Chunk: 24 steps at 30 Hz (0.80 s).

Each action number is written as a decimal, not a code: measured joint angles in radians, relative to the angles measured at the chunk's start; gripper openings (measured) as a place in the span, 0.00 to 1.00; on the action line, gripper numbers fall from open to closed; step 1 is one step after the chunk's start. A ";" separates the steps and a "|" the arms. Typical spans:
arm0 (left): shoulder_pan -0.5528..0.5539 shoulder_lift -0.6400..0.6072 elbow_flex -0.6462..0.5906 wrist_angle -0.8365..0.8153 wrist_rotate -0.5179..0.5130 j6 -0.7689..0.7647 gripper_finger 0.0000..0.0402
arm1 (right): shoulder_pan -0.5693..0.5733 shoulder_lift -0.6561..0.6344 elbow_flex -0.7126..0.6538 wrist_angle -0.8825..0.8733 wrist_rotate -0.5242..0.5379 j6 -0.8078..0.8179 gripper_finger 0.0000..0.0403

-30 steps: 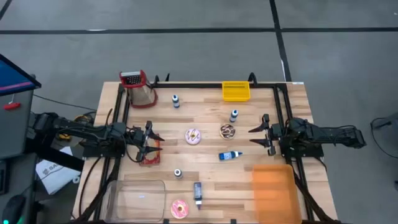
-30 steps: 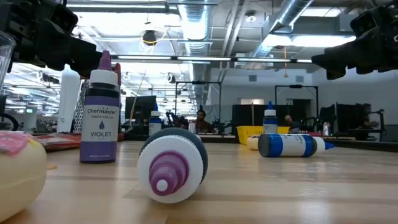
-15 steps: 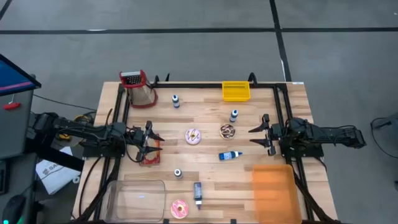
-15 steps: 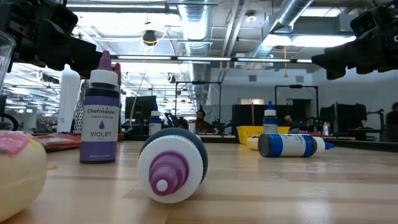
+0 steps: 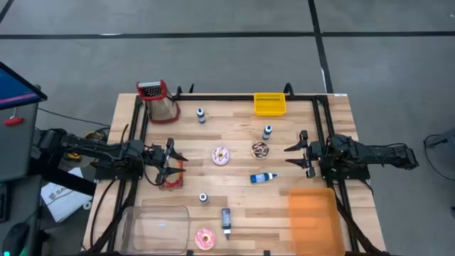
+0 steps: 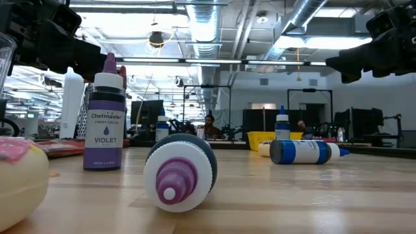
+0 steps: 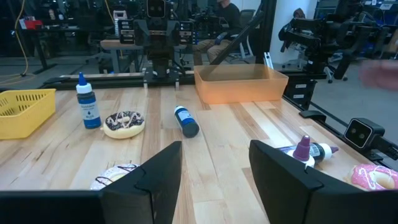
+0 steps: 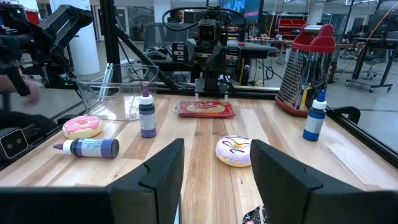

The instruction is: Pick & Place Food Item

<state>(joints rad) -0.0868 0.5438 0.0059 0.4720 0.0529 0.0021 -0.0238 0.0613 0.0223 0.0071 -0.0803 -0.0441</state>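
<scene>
Two grippers idle – left gripper (image 5: pixel 173 162) at table's 9 o'clock, right gripper (image 5: pixel 297 152) at 3, jaws parted, empty. Wrist view alone shows wafer pack (image 8: pixel 205 109) label; overhead shows orange bin (image 5: pixel 311 219) at 5.

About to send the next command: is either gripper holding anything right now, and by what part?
Nothing is held. The left gripper and right gripper both stand open and empty at the table's sides.

Three donuts (image 5: pixel 221 156) flat on table, untouched.
</scene>
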 joint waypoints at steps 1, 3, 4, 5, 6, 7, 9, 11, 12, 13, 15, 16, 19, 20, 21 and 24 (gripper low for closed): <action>0.000 0.000 0.000 0.000 0.000 0.000 0.46 | 0.000 0.000 0.000 0.000 0.000 0.000 0.44; 0.000 0.000 0.000 0.000 0.000 0.000 0.46 | 0.000 0.000 0.000 0.000 0.000 0.000 0.44; 0.000 0.000 0.000 0.000 0.000 0.000 0.46 | 0.000 0.000 0.000 0.000 0.000 0.000 0.44; 0.000 0.000 0.000 0.000 0.000 0.000 0.46 | 0.000 0.000 0.000 0.000 0.001 0.000 0.44; 0.000 0.000 0.000 0.000 0.000 0.000 0.46 | -0.003 0.000 0.000 0.000 0.004 -0.001 0.44; 0.000 0.000 0.000 0.000 0.000 0.000 0.46 | -0.007 0.000 0.000 0.001 0.011 -0.014 0.44; 0.000 0.000 0.000 0.001 0.000 0.000 0.46 | -0.018 0.000 0.000 0.000 0.029 -0.055 0.44; 0.000 0.000 0.000 0.027 0.000 0.000 0.46 | -0.027 0.000 0.000 0.000 0.029 -0.078 0.44; 0.000 0.000 0.000 0.048 0.000 0.000 0.46 | -0.029 0.000 0.000 0.000 0.029 -0.088 0.44; 0.000 0.000 0.000 0.068 0.000 -0.006 0.46 | -0.032 0.000 0.000 0.001 0.029 -0.090 0.44; 0.000 0.000 0.000 0.119 0.001 -0.058 0.46 | -0.028 0.000 0.000 0.003 0.028 -0.023 0.44; 0.000 0.000 0.000 0.145 0.001 -0.118 0.46 | -0.022 0.000 0.000 0.009 0.025 0.055 0.44; 0.000 0.000 0.000 0.212 0.000 -0.354 0.46 | -0.005 0.000 0.000 0.059 0.030 0.306 0.44; 0.000 0.000 0.000 0.238 -0.003 -0.396 0.46 | -0.002 0.000 0.000 0.095 0.042 0.351 0.44; 0.000 0.000 0.000 0.266 -0.010 -0.406 0.46 | -0.001 0.000 0.000 0.139 0.054 0.386 0.44; -0.002 0.000 0.000 0.352 0.003 -0.393 0.46 | 0.008 0.000 0.000 0.247 0.036 0.459 0.44</action>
<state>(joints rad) -0.0892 0.5441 0.0059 0.8239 0.0557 -0.3909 -0.0159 0.0616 0.0223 0.2544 -0.0444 0.4146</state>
